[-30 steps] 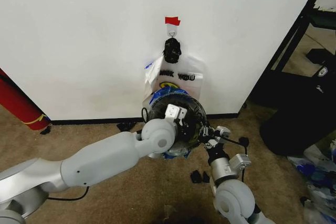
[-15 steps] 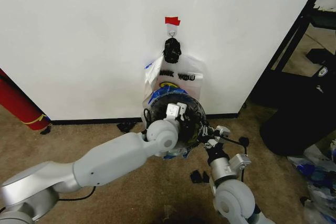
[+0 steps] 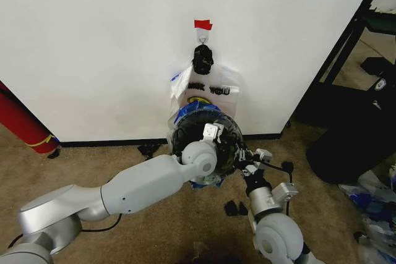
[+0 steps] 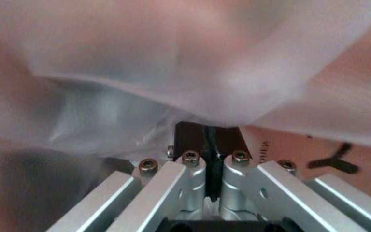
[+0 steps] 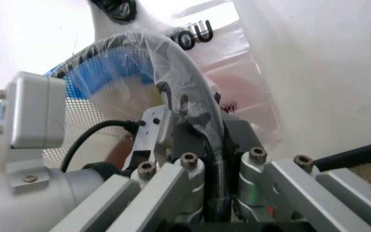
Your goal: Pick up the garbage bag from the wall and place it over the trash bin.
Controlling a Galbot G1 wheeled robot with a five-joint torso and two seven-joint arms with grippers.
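The trash bin point(image 3: 185, 135) stands on the carpet against the wall point(image 3: 93, 41), below a hook and red tape point(image 3: 203, 25). The see-through garbage bag point(image 3: 193, 113) with blue patches is draped over the bin's top. My left gripper point(image 3: 215, 135) reaches over the bin's mouth; in the left wrist view it point(image 4: 210, 141) is shut, with the bag's film point(image 4: 172, 72) bunched at its tips. My right gripper point(image 3: 242, 157) is at the bin's right rim. In the right wrist view it point(image 5: 206, 137) is shut on a fold of the bag point(image 5: 172, 63) beside the mesh bin point(image 5: 89, 108).
A white "THANK YOU" bag point(image 3: 213, 89) hangs from the hook behind the bin. A red cylinder point(image 3: 21, 122) leans at the far left. A black rack point(image 3: 346, 47) and a dark bag point(image 3: 352, 146) stand to the right, and small black pieces point(image 3: 234, 208) lie on the carpet.
My left arm has moved right and down, bringing its wrist further over the bin. The right gripper has stayed at the bin's rim.
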